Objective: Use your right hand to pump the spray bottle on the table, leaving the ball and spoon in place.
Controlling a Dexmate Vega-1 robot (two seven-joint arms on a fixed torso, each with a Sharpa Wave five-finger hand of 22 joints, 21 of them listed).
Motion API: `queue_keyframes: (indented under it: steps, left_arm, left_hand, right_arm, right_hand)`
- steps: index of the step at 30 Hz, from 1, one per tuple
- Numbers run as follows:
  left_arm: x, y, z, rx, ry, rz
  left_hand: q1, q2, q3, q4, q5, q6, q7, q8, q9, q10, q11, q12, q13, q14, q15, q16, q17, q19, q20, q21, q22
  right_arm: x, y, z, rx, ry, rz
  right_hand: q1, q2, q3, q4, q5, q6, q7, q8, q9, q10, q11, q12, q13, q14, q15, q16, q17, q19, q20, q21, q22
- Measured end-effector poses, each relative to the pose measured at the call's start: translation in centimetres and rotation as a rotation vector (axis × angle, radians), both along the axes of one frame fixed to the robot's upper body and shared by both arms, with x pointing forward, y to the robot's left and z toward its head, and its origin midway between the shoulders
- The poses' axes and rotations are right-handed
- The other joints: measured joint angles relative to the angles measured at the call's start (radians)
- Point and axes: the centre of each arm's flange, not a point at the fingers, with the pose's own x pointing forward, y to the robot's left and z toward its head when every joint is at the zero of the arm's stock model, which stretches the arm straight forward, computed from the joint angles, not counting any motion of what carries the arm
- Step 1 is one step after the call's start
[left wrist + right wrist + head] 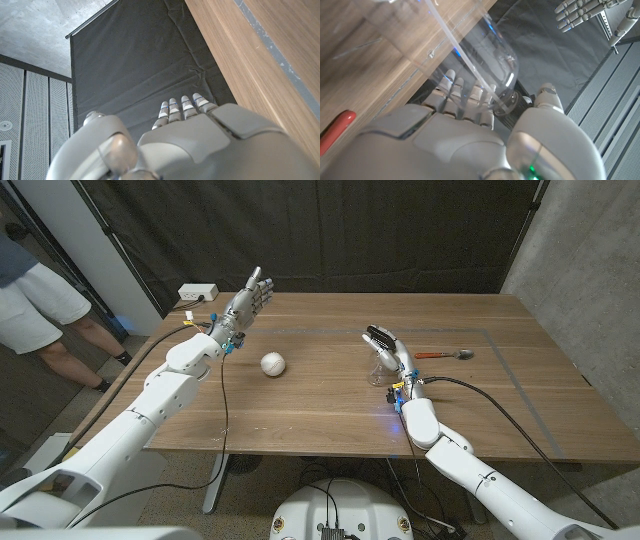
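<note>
**Right hand at the bottle on a wooden counter**

The wooden counter stands before a black curtain, concrete wall at three o'clock. The right hand is part open beside the clear spray bottle, right of centre. The ball lies at its nine o'clock, the spoon at three. The left hand hovers, fingers straight and together. A person stands at ten o'clock.

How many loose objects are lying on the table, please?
3: a ball near the middle, a clear bottle behind the right robot hand, and a spoon just beyond it. Others may be hidden behind the arms.
</note>
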Motion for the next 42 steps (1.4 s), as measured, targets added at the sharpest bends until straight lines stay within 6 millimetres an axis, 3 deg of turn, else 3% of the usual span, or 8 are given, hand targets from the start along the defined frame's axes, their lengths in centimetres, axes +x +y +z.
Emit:
queue_keyframes:
  steps: [5, 11, 18, 23, 29, 36, 39, 42]
  left_arm:
    - [0.13, -0.16, 0.09, 0.0, 0.001, -0.002]
    - [0.28, -0.32, 0.0, 0.004, 0.008, -0.007]
    - [0.33, -0.37, -0.06, 0.004, 0.012, -0.007]
    - [0.35, -0.36, -0.1, 0.004, 0.015, -0.006]
    - [0.33, -0.31, -0.19, 0.005, 0.017, -0.005]
    - [0.32, -0.27, -0.19, 0.004, 0.017, -0.004]
    - [0.31, -0.26, -0.18, 0.004, 0.017, -0.004]
    - [0.31, -0.27, -0.19, 0.005, 0.017, -0.006]
  left_hand:
    - [0.007, 0.007, 0.0, 0.0, 0.0, 0.001, -0.001, 0.0, 0.0, 0.005, 0.005, 0.0, 0.0, 0.0, 0.0, 0.0, 0.0, 0.0, 0.0, 0.0, 0.0]
    - [0.008, 0.008, 0.0, 0.0, 0.0, 0.001, -0.001, 0.0, 0.0, 0.005, 0.005, 0.0, 0.0, 0.0, 0.0, 0.0, 0.0, 0.0, 0.0, 0.0, 0.0]
    - [0.012, 0.012, 0.004, -0.004, -0.004, 0.001, -0.001, 0.0, 0.0, 0.005, 0.005, 0.0, 0.0, 0.005, -0.005, 0.0, 0.0, 0.0, 0.0, 0.0, 0.0]
    - [0.019, 0.019, 0.004, -0.004, -0.004, 0.001, -0.001, 0.0, 0.0, 0.005, 0.005, 0.0, 0.0, 0.005, -0.005, 0.0, 0.0, 0.0, 0.0, 0.0, 0.0]
    - [0.021, 0.021, 0.004, -0.004, -0.004, 0.001, -0.001, 0.0, 0.0, 0.005, 0.005, 0.0, 0.0, 0.005, -0.005, 0.0, 0.0, 0.0, 0.0, 0.0, 0.0]
    - [0.021, 0.021, 0.007, -0.007, -0.008, 0.001, -0.001, 0.0, 0.0, 0.005, 0.005, 0.0, 0.0, 0.005, -0.005, 0.0, 0.0, -0.006, 0.005, 0.0, 0.0]
    - [0.021, 0.021, 0.007, -0.007, -0.008, 0.001, -0.001, 0.0, 0.0, 0.005, 0.005, -0.005, 0.0, 0.005, -0.005, 0.0, 0.0, -0.006, 0.005, 0.0, 0.0]
    - [0.027, 0.027, 0.007, -0.007, -0.008, 0.001, -0.001, 0.0, 0.0, 0.005, 0.005, -0.007, 0.0, 0.005, -0.005, 0.0, 0.0, -0.006, 0.005, 0.0, 0.0]
  right_arm:
    - [-0.19, -0.04, 0.12, 0.014, -0.016, 0.002]
    - [-0.09, -0.1, -0.32, 0.032, -0.017, 0.004]
    - [-0.18, -0.06, -0.28, 0.052, -0.028, 0.012]
    - [-0.22, 0.0, -0.3, 0.064, -0.034, 0.015]
    - [-0.32, 0.1, -0.31, 0.073, -0.049, 0.009]
    - [-0.56, 0.21, -0.17, 0.075, -0.073, -0.003]
    - [-0.63, 0.21, -0.12, 0.074, -0.079, -0.007]
    - [-0.76, 0.24, 0.0, 0.074, -0.085, -0.008]
  right_hand:
    - [-0.012, 0.019, 0.006, 0.008, -0.008, 0.035, -0.012, 0.011, 0.0, 0.017, -0.007, 0.0, 0.0, 0.014, -0.007, 0.0, 0.003, 0.001, -0.002, 0.0, 0.0]
    - [-0.053, 0.061, -0.007, 0.046, -0.015, 0.085, -0.018, 0.011, 0.0, 0.046, -0.01, 0.004, 0.0, 0.033, -0.008, 0.0, 0.006, 0.012, 0.009, 0.0, 0.004]
    - [-0.079, 0.066, -0.011, 0.061, -0.023, 0.135, -0.032, 0.011, 0.0, 0.073, -0.027, 0.004, 0.0, 0.052, -0.008, 0.0, 0.006, 0.023, 0.02, 0.0, 0.005]
    - [-0.098, 0.114, 0.001, 0.081, -0.023, 0.183, -0.044, 0.011, 0.0, 0.094, -0.047, 0.004, 0.0, 0.07, -0.023, 0.0, 0.005, 0.016, 0.014, 0.0, 0.005]
    - [-0.02, 0.155, 0.049, 0.033, -0.023, 0.263, -0.049, 0.011, 0.0, 0.119, -0.062, 0.004, 0.0, 0.095, -0.041, -0.013, -0.006, 0.018, 0.007, 0.0, 0.005]
    - [0.009, 0.165, 0.068, 0.015, -0.023, 0.339, -0.047, 0.018, 0.0, 0.137, -0.069, 0.004, 0.0, 0.107, -0.053, -0.013, -0.004, 0.025, 0.001, 0.0, 0.005]
    - [0.005, 0.172, 0.08, 0.035, -0.023, 0.356, -0.05, 0.017, 0.0, 0.142, -0.074, -0.004, 0.0, 0.107, -0.053, -0.013, 0.004, 0.013, -0.014, 0.0, 0.009]
    - [-0.016, 0.192, 0.089, 0.088, -0.023, 0.357, -0.051, -0.002, 0.0, 0.142, -0.074, -0.011, 0.0, 0.104, -0.056, -0.013, 0.014, 0.013, -0.014, -0.005, 0.014]
